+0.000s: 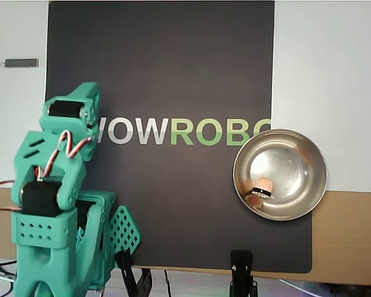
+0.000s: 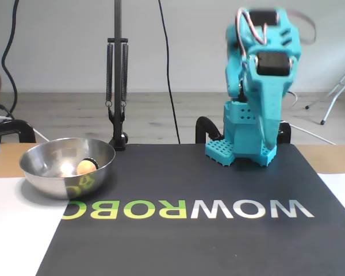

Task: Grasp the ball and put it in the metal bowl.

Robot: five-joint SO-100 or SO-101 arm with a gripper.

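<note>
The ball [image 1: 264, 184] already lies inside the metal bowl [image 1: 309, 162], beside a small dark ring. The arm [image 1: 55, 185] is folded; its gripper's opening I cannot tell. Little risk remains, only bumping the bowl.

In the fixed view a plain white wall [image 2: 63, 46] fills the upper part of the frame, evenly lit by soft daylight, and meets a pale grey-brown wooden floor [image 2: 155, 115] across the middle. A black cable [image 2: 167, 63] hangs down the wall near the centre. A thin black stand with two springs [image 2: 117, 69] rises at upper left. At the right edge, the white legs of a metal tripod [image 2: 339, 92] slant onto the floor. The light wooden tabletop [image 2: 3, 158] carries a black rectangular mat with printed lettering [image 2: 178, 190] and white sheets [image 1: 328, 68].
</note>
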